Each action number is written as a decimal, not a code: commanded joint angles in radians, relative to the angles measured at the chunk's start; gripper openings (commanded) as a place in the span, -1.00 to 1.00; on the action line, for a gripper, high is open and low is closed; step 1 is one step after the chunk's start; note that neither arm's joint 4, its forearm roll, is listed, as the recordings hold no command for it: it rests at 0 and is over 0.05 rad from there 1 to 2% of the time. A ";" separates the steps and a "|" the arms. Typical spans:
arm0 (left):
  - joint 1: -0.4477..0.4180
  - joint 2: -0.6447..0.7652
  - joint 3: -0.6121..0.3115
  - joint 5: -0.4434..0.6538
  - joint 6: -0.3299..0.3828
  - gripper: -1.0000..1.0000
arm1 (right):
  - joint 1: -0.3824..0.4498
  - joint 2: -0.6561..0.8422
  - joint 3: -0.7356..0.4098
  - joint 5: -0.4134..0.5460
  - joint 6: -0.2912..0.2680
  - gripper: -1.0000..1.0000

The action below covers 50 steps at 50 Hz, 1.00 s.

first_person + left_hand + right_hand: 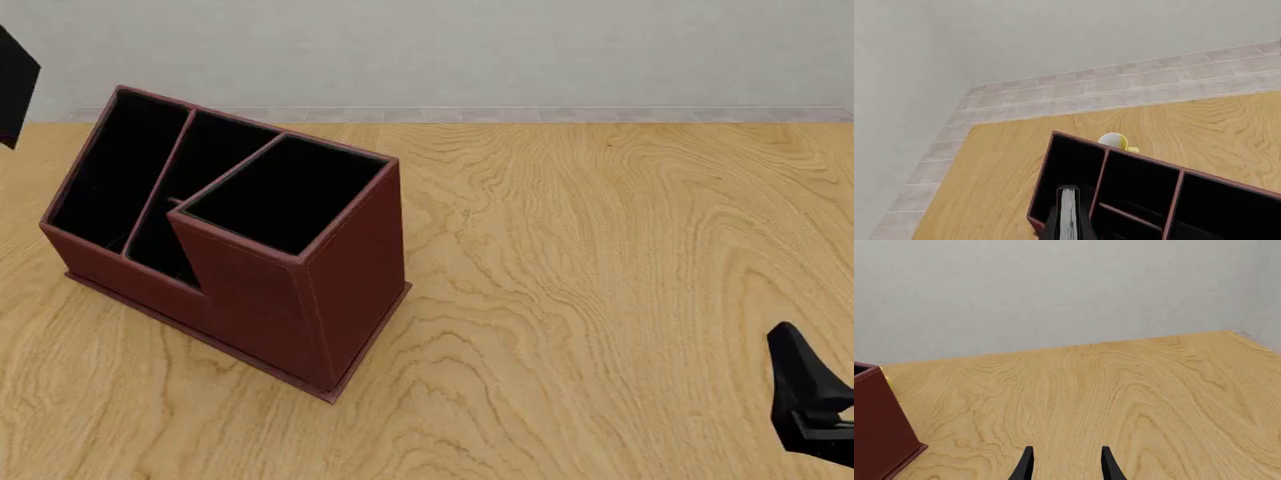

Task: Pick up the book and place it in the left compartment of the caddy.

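book edge-on, upright, above caddy

Front view overlooks table; all 3 views share caddy.

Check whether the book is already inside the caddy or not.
Not inside: the left wrist view shows the book edge-on between the left end effector's fingers, above the caddy. The left compartment looks empty.

Hidden and cut-off bits

Yellow and white thing half hidden behind caddy; book cut off by picture edge; left gripper barely seen.
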 commanded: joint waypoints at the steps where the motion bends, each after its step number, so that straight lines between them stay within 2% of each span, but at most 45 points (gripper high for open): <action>1: -0.004 0.058 -0.065 0.056 -0.029 -1.00 | 0.000 0.000 0.000 0.000 0.003 1.00; 16: 0.003 0.126 -0.083 0.073 -0.035 -1.00 | 0.000 0.001 0.000 -0.001 0.001 1.00; 32: -0.003 0.172 -0.055 0.075 0.056 -1.00 | -0.001 -0.004 0.000 0.005 -0.001 1.00; 50: -0.030 0.218 -0.078 0.080 0.032 -1.00 | -0.003 -0.002 0.000 0.001 0.002 1.00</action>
